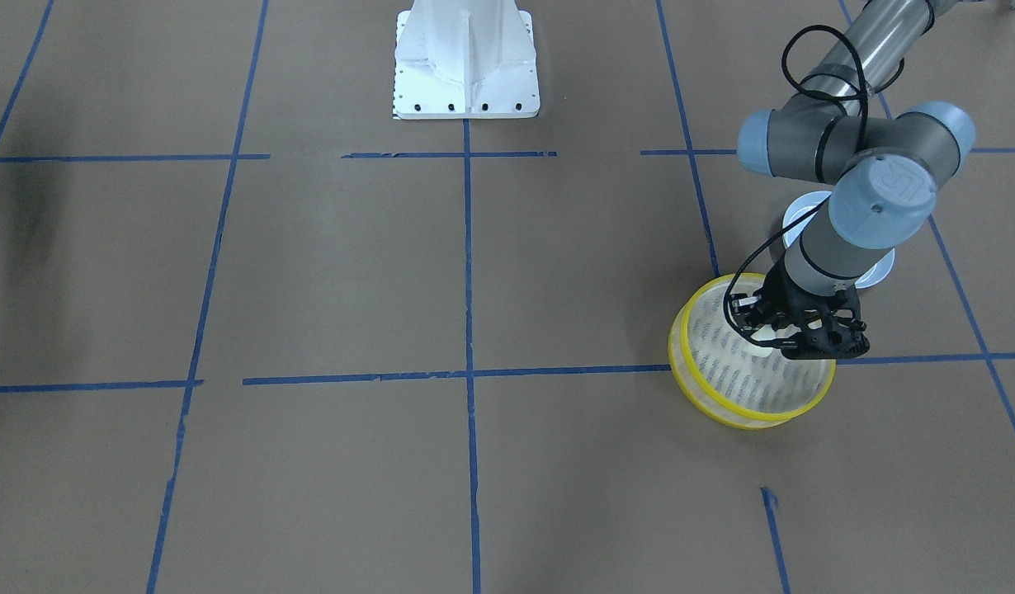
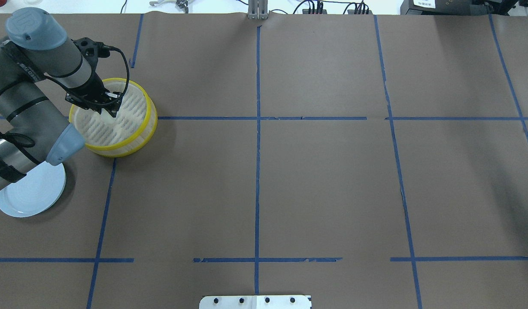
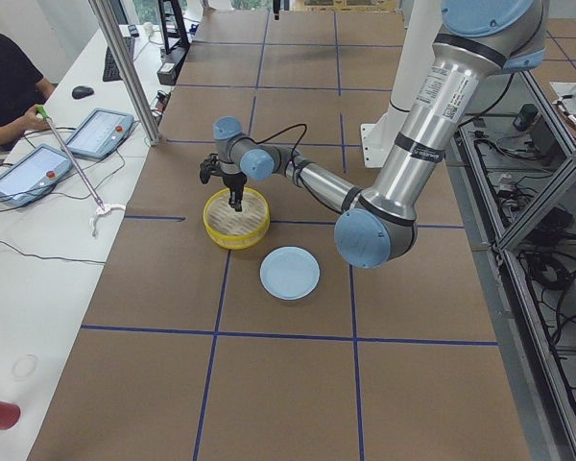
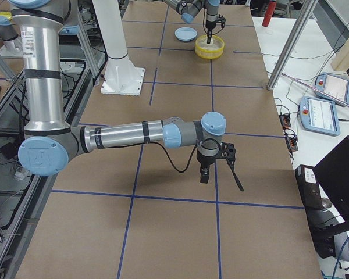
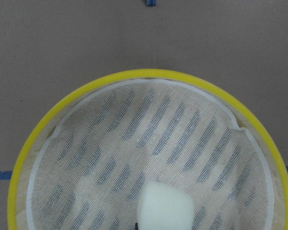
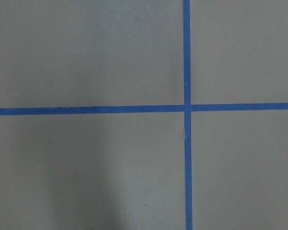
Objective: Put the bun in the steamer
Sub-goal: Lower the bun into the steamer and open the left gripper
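The steamer is a round basket with a yellow rim and a slotted mesh base; it stands on the brown table at my left. My left gripper reaches down inside it. It looks shut on the cream-white bun, low over the mesh, with a dark fingertip against the bun's left side. The bun fills the bottom middle of the left wrist view, inside the yellow rim. My right gripper hangs over bare table far from the steamer. I cannot tell whether it is open.
A pale blue plate lies beside the steamer, partly under my left arm, with nothing on the part that shows. The white robot base stands at the table's middle edge. Blue tape lines cross the brown table. A side bench with tablets and a metal post flank the table's left end.
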Robot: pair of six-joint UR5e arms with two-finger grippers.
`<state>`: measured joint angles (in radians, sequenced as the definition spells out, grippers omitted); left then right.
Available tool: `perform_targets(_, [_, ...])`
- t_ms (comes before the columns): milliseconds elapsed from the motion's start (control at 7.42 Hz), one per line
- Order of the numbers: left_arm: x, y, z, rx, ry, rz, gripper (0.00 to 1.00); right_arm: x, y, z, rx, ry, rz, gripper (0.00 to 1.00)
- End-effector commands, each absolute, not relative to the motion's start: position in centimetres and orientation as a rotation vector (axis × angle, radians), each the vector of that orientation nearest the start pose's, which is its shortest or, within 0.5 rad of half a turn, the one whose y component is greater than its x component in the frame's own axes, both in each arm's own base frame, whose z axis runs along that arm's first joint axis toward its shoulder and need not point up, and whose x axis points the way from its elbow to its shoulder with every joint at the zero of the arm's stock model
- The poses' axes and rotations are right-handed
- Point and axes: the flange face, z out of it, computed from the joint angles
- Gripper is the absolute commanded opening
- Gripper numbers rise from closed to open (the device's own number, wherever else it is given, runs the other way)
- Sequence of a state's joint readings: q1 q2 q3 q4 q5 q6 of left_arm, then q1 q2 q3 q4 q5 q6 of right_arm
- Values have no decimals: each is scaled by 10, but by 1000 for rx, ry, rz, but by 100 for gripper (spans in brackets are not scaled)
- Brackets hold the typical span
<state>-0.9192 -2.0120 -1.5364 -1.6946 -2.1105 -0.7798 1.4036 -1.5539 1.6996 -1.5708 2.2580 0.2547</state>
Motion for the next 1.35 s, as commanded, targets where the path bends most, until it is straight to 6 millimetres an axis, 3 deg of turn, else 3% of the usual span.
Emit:
perform_targets(0, [345, -587, 426, 63, 726, 19, 45, -15, -510, 592, -7, -700, 34, 100])
perform_targets(135, [346, -587, 429, 66, 727, 21, 47, -15, -510, 592, -7, -700, 34, 100])
perform_targets(270, [347, -587, 429, 65, 728, 22, 55, -15, -510, 592, -7, -700, 34, 100])
perform_targets(404, [347, -587, 427, 69, 731, 23, 67, -15, -510, 592, -7, -700, 34, 100])
perform_targets(539, [346, -587, 425, 72, 733, 27, 93, -15, -510, 592, -7, -700, 34, 100])
perform_targets(674, [343, -585, 415, 94, 744, 41, 100, -15, -510, 592, -7, -700, 34, 100])
perform_targets(809, [322, -581, 382, 155, 779, 36, 100, -15, -510, 592, -7, -700, 34, 100])
perform_targets(1079, [227, -563, 347, 277, 828, -37, 100, -15, -510, 592, -7, -700, 34, 100])
perform_targets(1213, [173, -554, 347, 321, 829, -99, 100, -15, -510, 592, -7, -700, 34, 100])
